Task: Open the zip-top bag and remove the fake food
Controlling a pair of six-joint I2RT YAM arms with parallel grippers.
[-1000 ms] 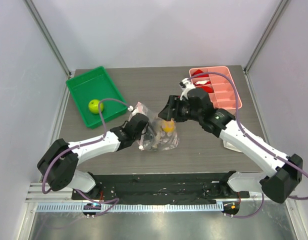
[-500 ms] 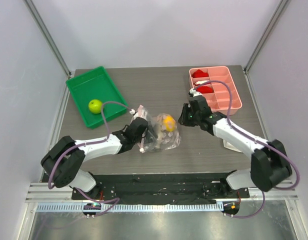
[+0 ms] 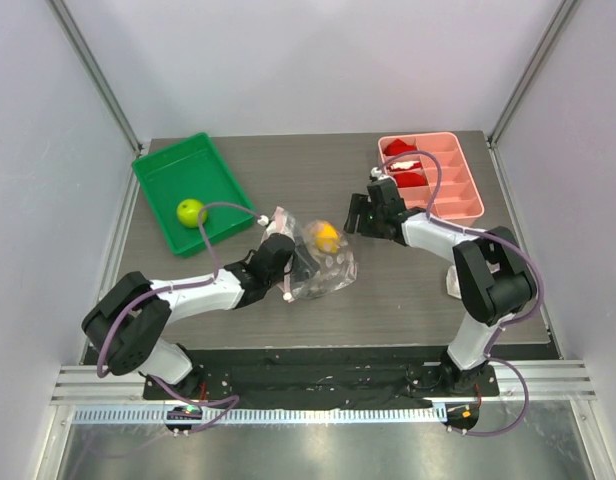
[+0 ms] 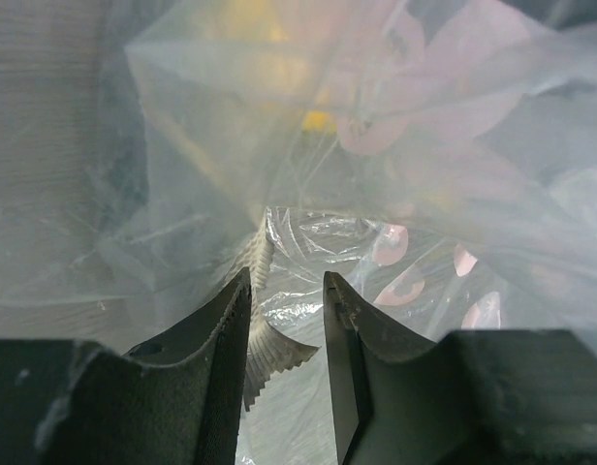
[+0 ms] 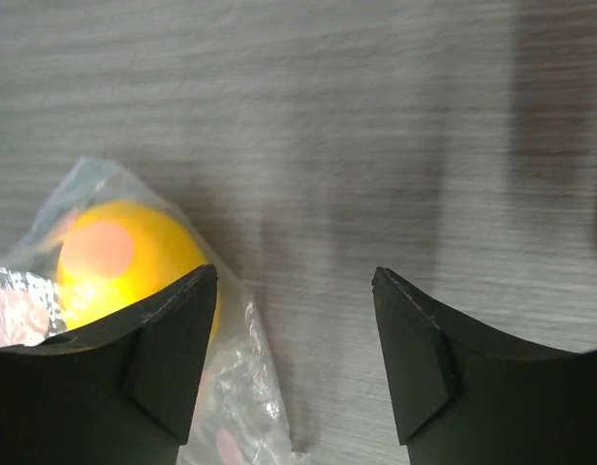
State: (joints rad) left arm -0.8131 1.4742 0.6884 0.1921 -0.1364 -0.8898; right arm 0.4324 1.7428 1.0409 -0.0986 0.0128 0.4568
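The zip-top bag lies crumpled on the table at the middle. The yellow-orange fruit sits inside it at its far end. My left gripper is part open inside the bag's mouth; in the left wrist view the jaws stand a little apart with nothing gripped between them. My right gripper is open and empty, just right of the fruit. In the right wrist view the fruit shows under plastic beside the left finger. The lime green fruit lies in the green tray.
A pink divided tray with red-and-white toy pieces stands at the back right, close behind my right arm. The green tray stands at the back left. A small white object lies by the right arm's elbow.
My right gripper has come down, moved slightly to the right and opened a little more. The bag with the yellow-orange fruit has shifted slightly. My left gripper is still inside the bag.
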